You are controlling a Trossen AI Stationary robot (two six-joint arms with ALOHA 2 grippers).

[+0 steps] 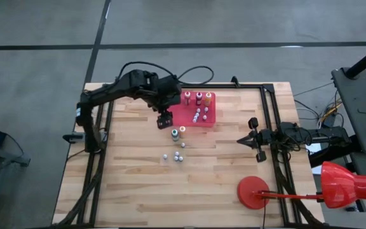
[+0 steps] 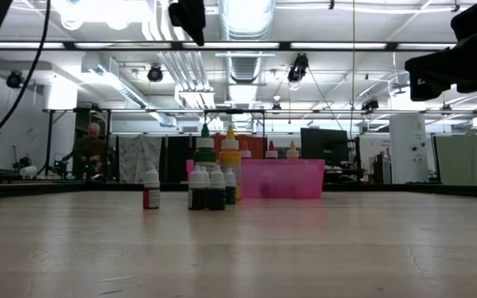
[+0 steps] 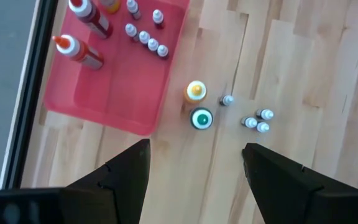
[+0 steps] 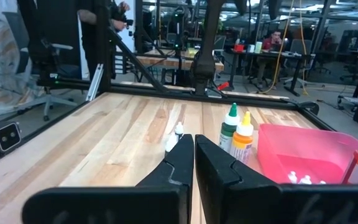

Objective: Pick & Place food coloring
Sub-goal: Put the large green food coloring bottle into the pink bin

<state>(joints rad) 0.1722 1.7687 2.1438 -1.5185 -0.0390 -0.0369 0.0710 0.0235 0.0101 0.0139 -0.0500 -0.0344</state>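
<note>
- The left gripper [image 1: 164,121] hangs above the bench [image 1: 138,184] at the red tray's [image 1: 189,119] near-left corner, fingers [image 3: 129,171] spread wide and holding nothing.
- The right gripper [image 1: 241,140] waits at the bench's right side, well apart from the bottles, its fingers [image 4: 176,163] pressed together and empty.
- Inside the tray, three taller bottles [image 1: 198,98] stand along the far edge, with a cluster of small whitish bottles [image 1: 197,115] nearer the middle.
- Just outside the tray's near edge, on bare wood, a green-capped bottle [image 1: 175,133] and an orange-capped bottle [image 1: 183,130] stand upright, side by side.
- A single tiny bottle [image 3: 227,100] stands just beside that pair; three more tiny bottles [image 3: 258,121] huddle close together a little farther on.
- In the high view another tiny bottle [image 1: 164,156] stands alone on the left of the loose group.
- From bench height, the loose bottles line up upright in front of the tray, a red-bodied one [image 2: 151,194] off to the left of the dark-bodied ones [image 2: 208,194].
- The round base of a red desk lamp sits at the bench's near-right corner.
- A person [image 2: 89,153] shows in the room beyond the bench.
</note>
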